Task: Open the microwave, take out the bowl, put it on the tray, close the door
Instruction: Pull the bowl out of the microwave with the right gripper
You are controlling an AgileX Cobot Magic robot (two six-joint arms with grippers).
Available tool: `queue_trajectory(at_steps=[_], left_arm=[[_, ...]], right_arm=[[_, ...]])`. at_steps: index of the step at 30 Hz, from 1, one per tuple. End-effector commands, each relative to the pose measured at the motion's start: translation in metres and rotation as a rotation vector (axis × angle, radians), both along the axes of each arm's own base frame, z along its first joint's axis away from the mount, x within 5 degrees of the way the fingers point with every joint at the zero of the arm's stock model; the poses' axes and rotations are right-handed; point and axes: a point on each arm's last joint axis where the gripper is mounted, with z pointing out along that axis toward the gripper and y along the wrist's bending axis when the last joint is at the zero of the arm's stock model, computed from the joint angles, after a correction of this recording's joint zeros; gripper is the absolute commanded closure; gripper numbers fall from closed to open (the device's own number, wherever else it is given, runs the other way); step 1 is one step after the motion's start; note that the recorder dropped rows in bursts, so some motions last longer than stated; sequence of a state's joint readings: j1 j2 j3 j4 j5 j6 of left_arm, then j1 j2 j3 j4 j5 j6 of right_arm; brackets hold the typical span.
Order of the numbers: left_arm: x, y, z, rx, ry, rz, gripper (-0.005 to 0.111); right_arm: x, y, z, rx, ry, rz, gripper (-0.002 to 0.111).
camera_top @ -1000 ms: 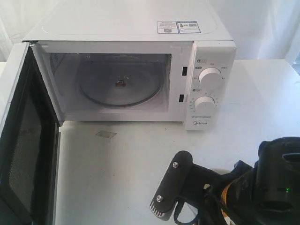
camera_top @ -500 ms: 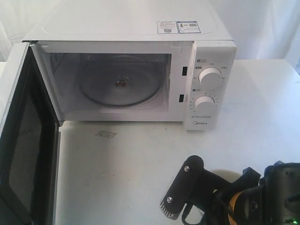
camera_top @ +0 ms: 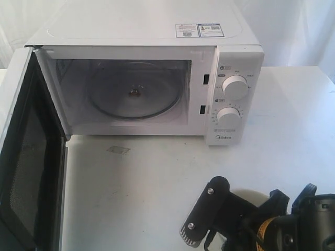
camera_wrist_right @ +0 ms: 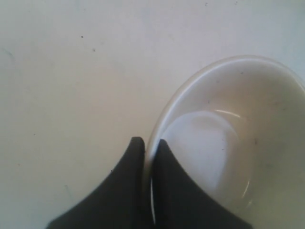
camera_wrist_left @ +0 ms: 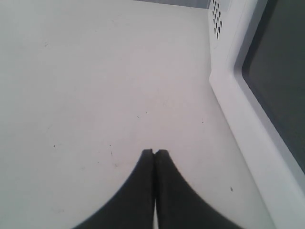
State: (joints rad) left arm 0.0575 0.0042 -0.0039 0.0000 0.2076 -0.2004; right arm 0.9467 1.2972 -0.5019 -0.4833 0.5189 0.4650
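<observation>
two steps look done: door (camera_top: 26,157) hangs open, microwave (camera_top: 230,78) empty, bowl (camera_wrist_right: 228,138) out over the table (camera_top: 131,198), rim pinched by right gripper (camera_wrist_right: 147,143). left gripper (camera_wrist_left: 155,152) has fingers pressed together. tray placement, closing remain.

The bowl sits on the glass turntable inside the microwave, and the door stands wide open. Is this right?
Not quite. The door does stand wide open, but the turntable inside the microwave is bare. The bowl is outside, its rim pinched by the right gripper over the white table. The right wrist view shows this.
</observation>
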Motion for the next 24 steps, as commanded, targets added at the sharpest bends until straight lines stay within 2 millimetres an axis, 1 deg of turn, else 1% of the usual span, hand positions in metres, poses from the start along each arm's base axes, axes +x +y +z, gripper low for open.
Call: queue_trajectory(at_steps=[1, 6, 13, 17, 18, 24], left_arm=[[0.000, 0.000, -0.001, -0.002, 0.003, 0.000, 0.107], [0.000, 0.000, -0.001, -0.002, 0.003, 0.000, 0.107], [0.000, 0.000, -0.001, -0.002, 0.003, 0.000, 0.107], [0.000, 0.000, -0.001, -0.002, 0.003, 0.000, 0.107], [0.000, 0.000, -0.001, -0.002, 0.003, 0.000, 0.107], [0.000, 0.000, -0.001, -0.002, 0.003, 0.000, 0.107]], right_arm=[[0.000, -0.001, 0.001, 0.009, -0.018, 0.005, 0.108], [0.002, -0.001, 0.001, 0.001, -0.028, -0.001, 0.108], [0.006, 0.002, -0.009, -0.035, -0.030, 0.003, 0.108], [0.007, 0.002, -0.010, -0.044, -0.041, -0.003, 0.095], [0.007, 0.001, -0.010, -0.048, -0.040, -0.005, 0.094], [0.008, 0.002, -0.010, -0.046, -0.044, 0.000, 0.093]])
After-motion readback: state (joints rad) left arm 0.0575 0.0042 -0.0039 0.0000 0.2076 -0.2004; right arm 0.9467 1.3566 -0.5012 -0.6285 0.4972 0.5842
